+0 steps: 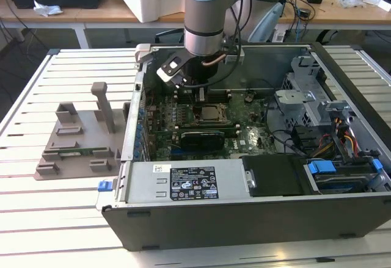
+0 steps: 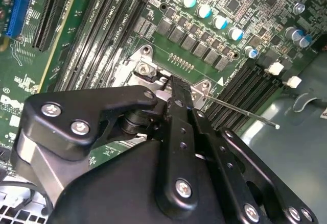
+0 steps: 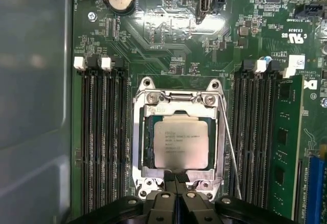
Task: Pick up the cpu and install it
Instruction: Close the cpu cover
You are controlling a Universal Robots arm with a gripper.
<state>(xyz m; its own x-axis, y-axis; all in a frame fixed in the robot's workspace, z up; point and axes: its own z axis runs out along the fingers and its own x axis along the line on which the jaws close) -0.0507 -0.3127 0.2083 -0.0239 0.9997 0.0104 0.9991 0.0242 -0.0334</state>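
The cpu, a square chip with a silver-grey top, lies flat in the motherboard socket, framed by the metal load plate. In the exterior view the cpu sits mid-board inside the open computer case. My gripper hovers at one edge of the socket, fingers pressed together with nothing between them. The second wrist view has the gripper tip over a socket corner. The exterior view places the gripper just behind the socket. A thin socket lever runs along one side of the socket.
Black memory slots flank the socket, one side holding a green stick. A black card sits in front of the socket. Case walls, drive cage and cables close in. A grey fixture stands on the exterior view's left.
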